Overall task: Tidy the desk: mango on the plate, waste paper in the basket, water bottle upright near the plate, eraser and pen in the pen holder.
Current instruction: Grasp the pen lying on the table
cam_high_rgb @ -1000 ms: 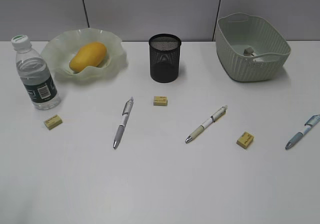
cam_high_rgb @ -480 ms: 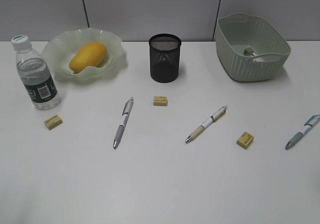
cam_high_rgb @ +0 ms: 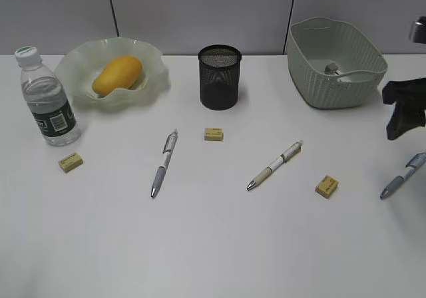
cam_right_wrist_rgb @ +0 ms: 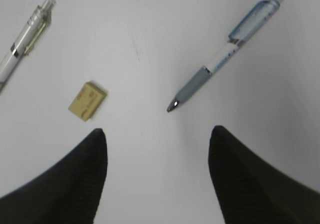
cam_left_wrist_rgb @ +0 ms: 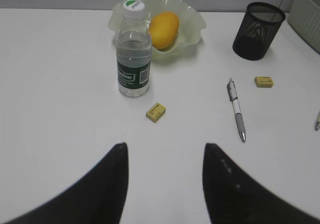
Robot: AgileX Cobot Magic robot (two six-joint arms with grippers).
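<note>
With mango (cam_high_rgb: 117, 76) in the plate (cam_high_rgb: 152, 68), the right gripper (cam_right_wrist_rgb: 157, 149) is hovering wide open and empty over the blue pen (cam_right_wrist_rgb: 225, 56) at the surface's right edge, needing to drop and close on it for the pen holder (cam_high_rgb: 219, 77).

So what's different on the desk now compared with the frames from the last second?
The right claw has come into the exterior view at the right edge, above the blue-grey pen; it stands open and holds nothing. Nothing was gripped or released. The mango in the plate, the water bottle, pen holder, basket, erasers and other pens lie as before.
</note>
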